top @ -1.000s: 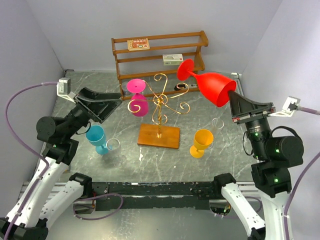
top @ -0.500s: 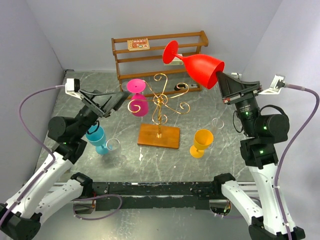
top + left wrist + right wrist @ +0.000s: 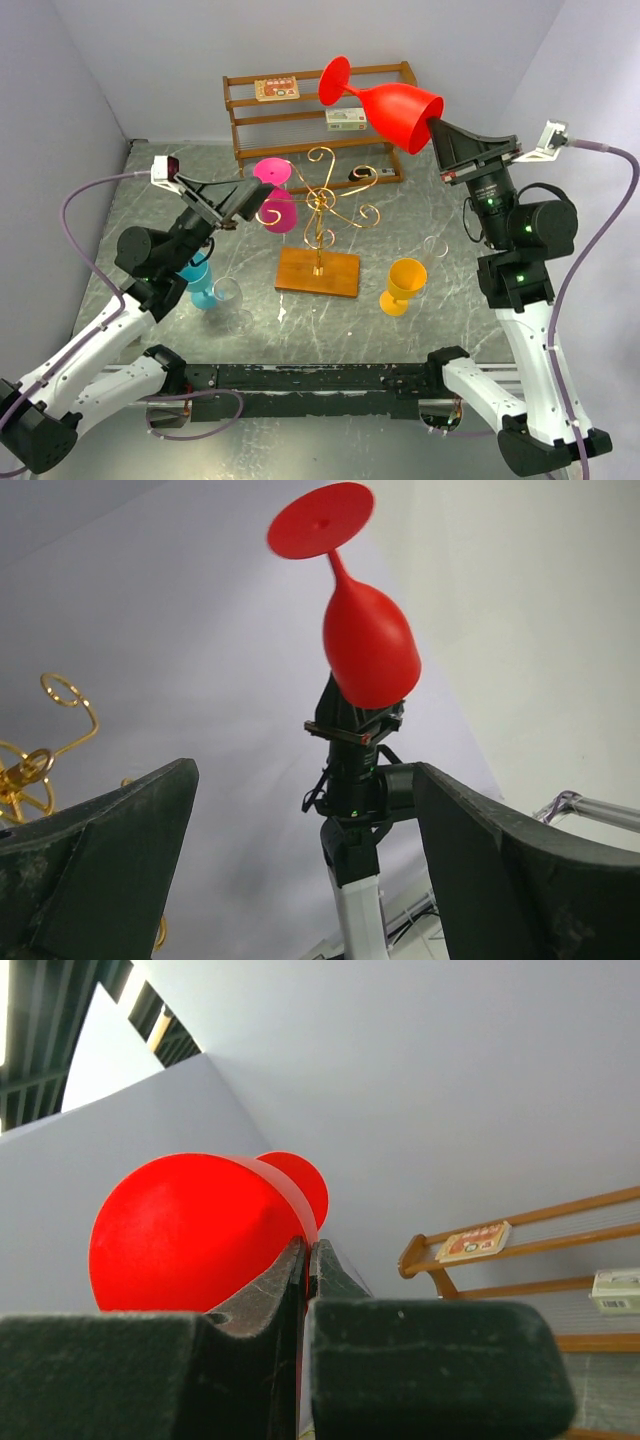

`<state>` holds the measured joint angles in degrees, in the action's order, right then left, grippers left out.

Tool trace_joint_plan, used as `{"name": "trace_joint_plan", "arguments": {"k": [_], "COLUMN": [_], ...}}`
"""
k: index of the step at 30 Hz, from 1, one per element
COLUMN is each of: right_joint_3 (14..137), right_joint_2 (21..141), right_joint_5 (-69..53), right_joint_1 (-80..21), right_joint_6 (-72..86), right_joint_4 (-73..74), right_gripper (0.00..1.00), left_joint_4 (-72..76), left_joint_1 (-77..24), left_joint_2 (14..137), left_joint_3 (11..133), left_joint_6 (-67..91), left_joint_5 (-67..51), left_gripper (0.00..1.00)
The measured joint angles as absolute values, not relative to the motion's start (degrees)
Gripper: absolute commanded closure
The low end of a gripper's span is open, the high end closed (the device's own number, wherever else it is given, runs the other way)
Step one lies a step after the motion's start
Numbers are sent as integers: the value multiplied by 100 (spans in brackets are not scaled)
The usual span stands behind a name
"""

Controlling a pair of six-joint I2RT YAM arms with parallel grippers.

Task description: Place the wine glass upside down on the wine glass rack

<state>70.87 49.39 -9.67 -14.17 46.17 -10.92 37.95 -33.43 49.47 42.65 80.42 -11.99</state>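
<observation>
One red wine glass [image 3: 395,105] is up in the air, foot tilted up and left, its rim clamped in the right tool [image 3: 436,130], above and right of the gold wine glass rack [image 3: 320,205] on the counter [image 3: 330,320]. Left tool [image 3: 248,205] hovers with its fingers wide apart beside a pink glass [image 3: 279,212].

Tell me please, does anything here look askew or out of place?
Only the red glass: the right fingers pinch it by the rim, so it sticks out tilted, high above the table, foot toward the shelf. Nothing looks spilled or broken.
</observation>
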Motion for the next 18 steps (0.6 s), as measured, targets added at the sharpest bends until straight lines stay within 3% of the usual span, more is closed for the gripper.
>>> {"name": "trace_joint_plan", "arguments": {"k": [6,12,18], "right_joint_3": [7371,7915,7843], "right_joint_2": [5297,5741,5795], "right_joint_5": [-989,-432,-3], "right_joint_1": [-1717,-3116,-3765], "right_joint_6": [4241,3317,2738], "right_joint_4": [-882,-467,-438], "right_gripper": [100,100,100], "left_joint_4": [3837,3940,3988], "left_joint_1": [-3361,-3393,-3402], "left_joint_2": [5247,5498,5500], "left_joint_3": [4698,4751,4672], "left_joint_6": [8042,8173,8385], "left_joint_5": [-1197,-1188,-1011], "left_gripper": [3,5,5]}}
